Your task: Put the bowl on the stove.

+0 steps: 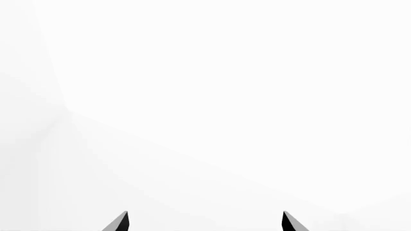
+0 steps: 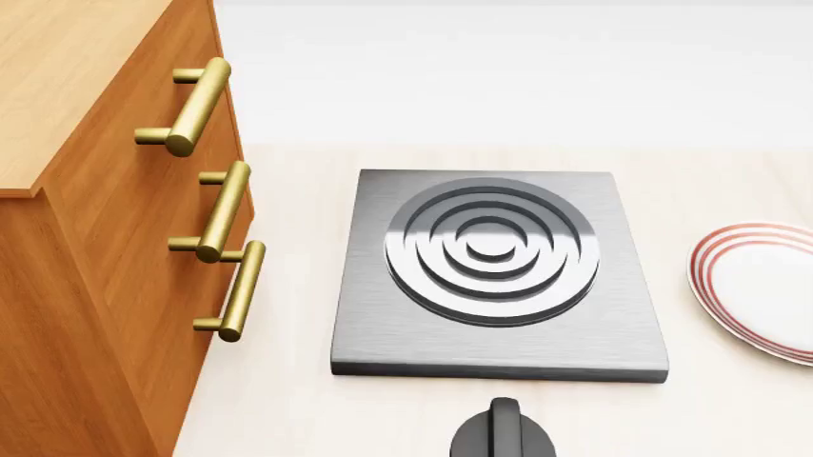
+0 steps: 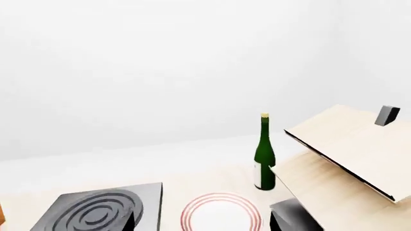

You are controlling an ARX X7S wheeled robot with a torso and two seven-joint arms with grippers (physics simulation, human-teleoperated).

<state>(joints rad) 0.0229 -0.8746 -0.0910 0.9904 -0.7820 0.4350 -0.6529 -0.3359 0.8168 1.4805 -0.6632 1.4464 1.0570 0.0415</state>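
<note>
The bowl is out of view in every frame. The stove (image 2: 381, 328), a square dark grey slab with a round burner of raised rings, lies bare on the pale counter in the middle of the head view. It also shows in the right wrist view (image 3: 90, 209). My right gripper (image 3: 209, 225) is open and empty, its fingertips (image 3: 290, 217) spread above the stove's edge and the plate. My left gripper (image 1: 205, 225) is open and empty, facing only blank white. Neither gripper shows in the head view.
A wooden cabinet (image 2: 89, 267) with brass handles (image 2: 224, 211) stands left of the stove. A black round knob (image 2: 505, 433) sits in front of it. A white red-ringed plate (image 2: 763, 286) lies to the right. Beyond it are a green bottle (image 3: 264, 154) and a slanted wooden shelf (image 3: 347, 144).
</note>
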